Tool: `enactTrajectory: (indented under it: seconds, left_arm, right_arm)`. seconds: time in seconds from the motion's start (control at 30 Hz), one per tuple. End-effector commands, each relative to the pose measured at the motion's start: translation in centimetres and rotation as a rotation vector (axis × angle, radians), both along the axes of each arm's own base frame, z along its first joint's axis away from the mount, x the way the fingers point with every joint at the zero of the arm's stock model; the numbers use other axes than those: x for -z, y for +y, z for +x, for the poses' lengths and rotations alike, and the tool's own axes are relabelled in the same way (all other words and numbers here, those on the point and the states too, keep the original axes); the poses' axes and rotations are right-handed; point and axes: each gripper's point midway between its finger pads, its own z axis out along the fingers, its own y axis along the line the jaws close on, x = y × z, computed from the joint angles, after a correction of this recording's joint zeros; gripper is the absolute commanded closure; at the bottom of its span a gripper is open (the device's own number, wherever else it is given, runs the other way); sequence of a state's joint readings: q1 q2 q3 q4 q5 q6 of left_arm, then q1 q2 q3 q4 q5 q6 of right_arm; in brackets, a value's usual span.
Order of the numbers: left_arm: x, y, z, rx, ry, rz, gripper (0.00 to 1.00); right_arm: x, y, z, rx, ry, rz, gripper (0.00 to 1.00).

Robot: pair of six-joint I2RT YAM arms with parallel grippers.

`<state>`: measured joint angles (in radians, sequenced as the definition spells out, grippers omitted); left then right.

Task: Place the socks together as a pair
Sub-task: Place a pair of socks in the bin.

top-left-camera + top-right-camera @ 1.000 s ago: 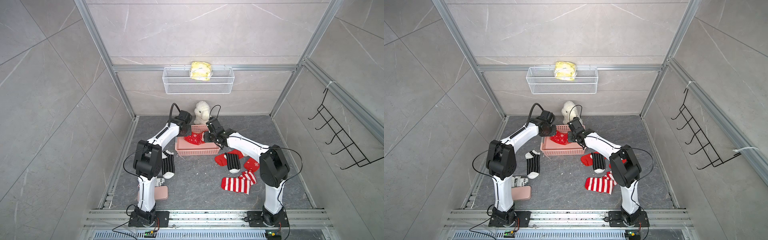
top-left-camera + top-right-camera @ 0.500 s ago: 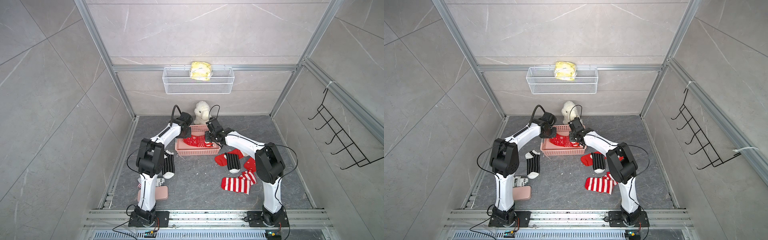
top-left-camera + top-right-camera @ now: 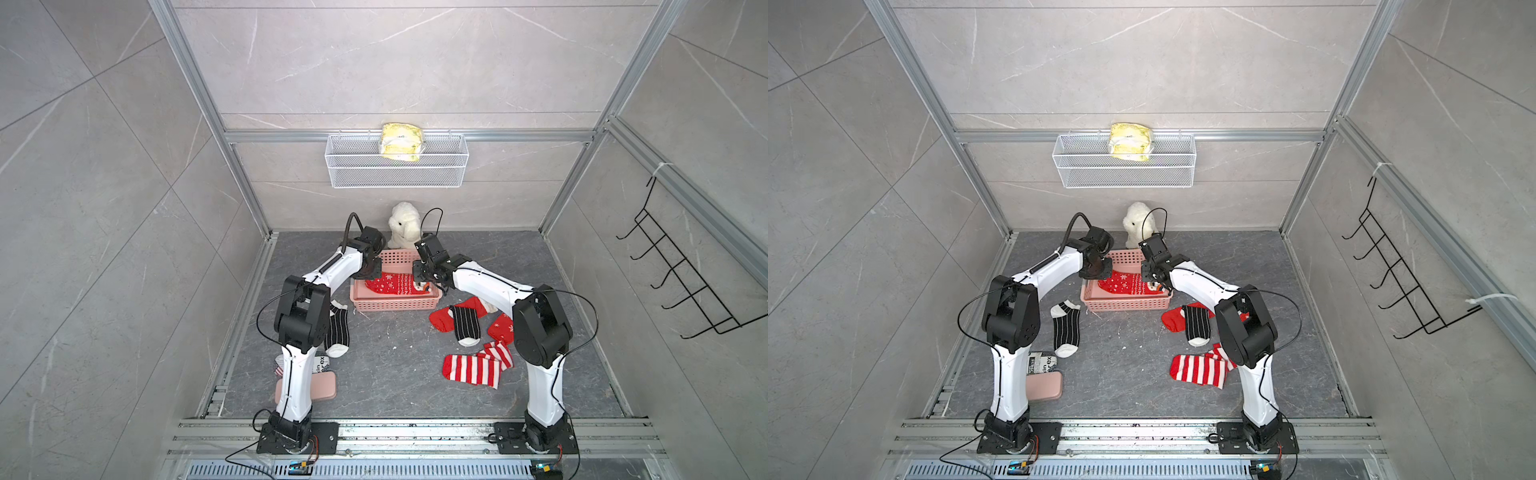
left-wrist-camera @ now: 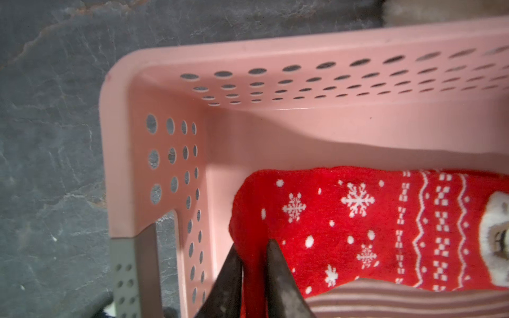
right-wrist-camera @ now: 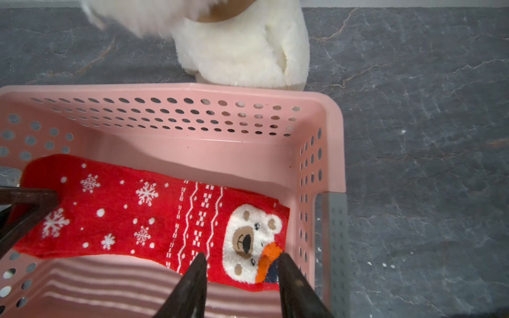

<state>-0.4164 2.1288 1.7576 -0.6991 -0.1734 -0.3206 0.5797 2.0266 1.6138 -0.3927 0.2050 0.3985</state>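
Observation:
A red snowflake sock [image 3: 395, 286] with a bear face lies flat in the pink basket [image 3: 395, 305]. My left gripper [image 4: 253, 247] is at its plain end. Its jaws are slightly open, and a fold of the sock [image 4: 344, 220] stands between them. At the bear-face end [image 5: 248, 239] my right gripper [image 5: 242, 264] hangs open just above the sock, holding nothing. On the floor lie a black striped sock [image 3: 337, 328], another black striped sock [image 3: 465, 322] over a red sock [image 3: 440, 320], a red snowflake sock [image 3: 500, 328] and a red-and-white striped pair [image 3: 473, 368].
A white plush toy [image 3: 402, 224] sits right behind the basket. A pink case [image 3: 322, 384] and a printed packet [image 3: 320, 368] lie by the left arm's base. A wire shelf [image 3: 397, 174] hangs on the back wall, a hook rack [image 3: 681, 282] on the right wall.
The red snowflake sock has come down and now lies stretched flat in the basket. My right gripper has let go of it and opened. The left jaws have just begun to part.

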Motion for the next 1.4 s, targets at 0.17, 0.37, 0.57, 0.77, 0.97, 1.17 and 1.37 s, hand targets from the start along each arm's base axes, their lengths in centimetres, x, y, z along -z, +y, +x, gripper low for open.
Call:
enactTrajectory:
  seconds: [0.17, 0.37, 0.57, 0.77, 0.97, 1.17, 1.37]
  left_arm:
    - [-3.6, -0.3, -0.1, 0.016, -0.05, -0.028, 0.69]
    - [-5.1, -0.4, -0.3, 0.018, -0.071, -0.044, 0.58]
    - [-6.7, -0.2, -0.5, 0.014, -0.096, -0.046, 0.52]
    - [-8.9, -0.2, -1.0, 0.016, -0.129, -0.069, 0.5]
    - [-8.5, -0.2, -1.2, 0.015, -0.113, -0.068, 0.46]
    - [-10.5, -0.1, -1.8, 0.005, -0.145, -0.104, 0.53]
    - [-13.3, 0.2, -4.2, -0.011, -0.192, -0.185, 0.53]
  right_arm:
    - [-1.9, 0.4, -0.8, -0.019, -0.012, 0.066, 0.56]
    - [-2.6, 0.2, -1.3, -0.021, -0.02, 0.073, 0.56]
    - [-3.9, -0.1, -1.8, -0.023, -0.039, 0.091, 0.55]
    - [-5.4, -0.4, -2.6, -0.021, -0.058, 0.118, 0.56]
    - [-5.5, -0.4, -3.0, -0.023, -0.054, 0.14, 0.63]
    - [-4.9, -0.1, -3.2, -0.027, -0.029, 0.156, 0.76]
    - [-6.9, -1.3, -5.1, -0.023, -0.056, 0.18, 0.76]
